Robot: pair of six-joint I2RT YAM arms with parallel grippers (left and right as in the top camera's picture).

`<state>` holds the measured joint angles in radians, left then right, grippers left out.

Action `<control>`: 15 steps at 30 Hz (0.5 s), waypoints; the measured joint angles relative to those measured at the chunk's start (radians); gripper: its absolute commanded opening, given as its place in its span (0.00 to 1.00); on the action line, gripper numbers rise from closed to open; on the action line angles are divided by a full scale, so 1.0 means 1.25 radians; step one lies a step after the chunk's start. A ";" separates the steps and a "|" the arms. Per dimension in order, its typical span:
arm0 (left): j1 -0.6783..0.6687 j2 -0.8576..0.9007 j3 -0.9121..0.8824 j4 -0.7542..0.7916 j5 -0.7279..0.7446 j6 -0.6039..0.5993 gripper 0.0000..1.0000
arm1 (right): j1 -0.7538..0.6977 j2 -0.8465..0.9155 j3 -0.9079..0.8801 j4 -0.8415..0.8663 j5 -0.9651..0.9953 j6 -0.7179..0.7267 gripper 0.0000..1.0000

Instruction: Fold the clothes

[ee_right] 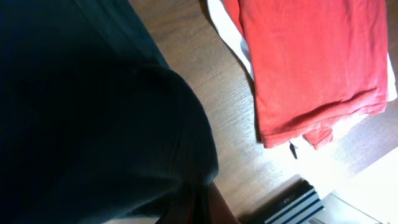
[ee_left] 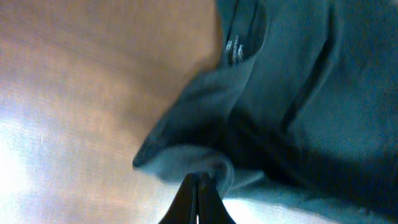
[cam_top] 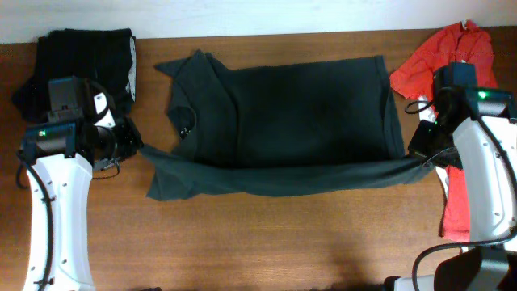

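Note:
The dark charcoal T-shirt (cam_top: 283, 121) lies spread across the middle of the wooden table, its near edge pulled up into a taut band between both arms. My left gripper (cam_top: 139, 148) is shut on the shirt's left corner; in the left wrist view the closed fingertips (ee_left: 198, 179) pinch a bunched fold of cloth (ee_left: 186, 158). My right gripper (cam_top: 426, 162) is shut on the right corner of the shirt. In the right wrist view the gripper's fingertips show at the bottom edge, closed on the dark cloth (ee_right: 93, 124). Small white lettering shows on the shirt in the left wrist view.
A black folded garment (cam_top: 85, 56) with a pale stripe lies at the back left behind the left arm. A red T-shirt (cam_top: 448, 65) lies at the right edge under the right arm (cam_top: 485, 162). Bare wood (cam_top: 266, 242) runs along the front.

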<state>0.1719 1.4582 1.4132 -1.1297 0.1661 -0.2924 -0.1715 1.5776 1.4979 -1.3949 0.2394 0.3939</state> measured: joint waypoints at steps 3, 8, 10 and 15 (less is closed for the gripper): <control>0.000 0.010 0.000 0.038 -0.002 -0.001 0.00 | 0.000 0.002 -0.028 0.042 0.000 0.022 0.05; 0.000 0.080 -0.002 0.019 -0.002 -0.003 0.00 | 0.000 0.022 -0.047 0.056 0.001 0.037 0.05; 0.000 0.081 -0.002 0.026 -0.005 -0.003 0.01 | 0.000 0.024 -0.048 0.077 0.003 0.038 0.05; 0.000 0.086 -0.002 0.047 -0.014 -0.003 0.04 | 0.000 0.025 -0.099 0.163 0.005 0.042 0.05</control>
<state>0.1719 1.5654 1.4113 -1.0710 0.1490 -0.2962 -0.1715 1.6093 1.3735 -1.1908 0.2462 0.4465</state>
